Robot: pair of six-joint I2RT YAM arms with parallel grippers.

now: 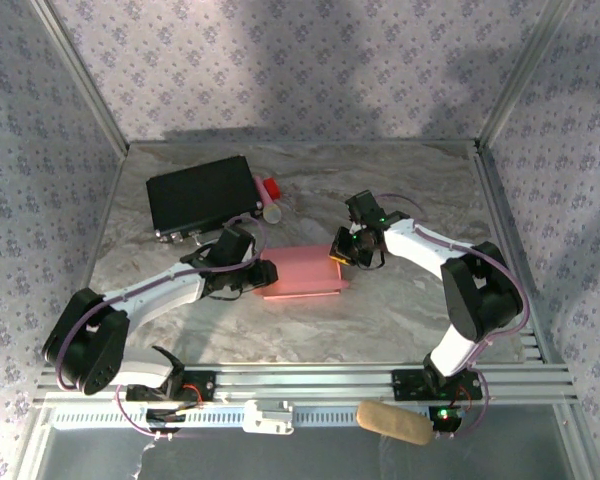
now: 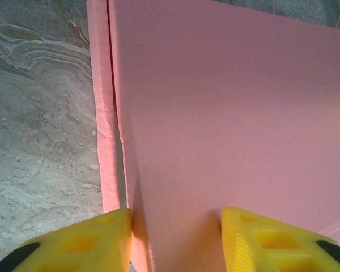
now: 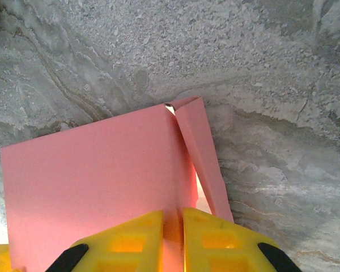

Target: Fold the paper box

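Currently paper box [image 1: 305, 272] sits mid-table. Right gripper [image 3: 180, 232] pinches its 3 o'clock wall, presumably as anchor; left gripper [image 2: 175, 241] at 9 o'clock, jaws apart over the panel, likely to crease.

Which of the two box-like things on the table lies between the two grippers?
The pink paper box, low and flat near the table's middle; the black case sits farther back on the left.

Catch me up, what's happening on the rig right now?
Both arms are working the pink paper box mid-table. The right claw is pinched on a thin wall at its right end, where a flap stands loose. The left claw straddles the left end, fingers apart; grip unclear. The black case sits apart behind.
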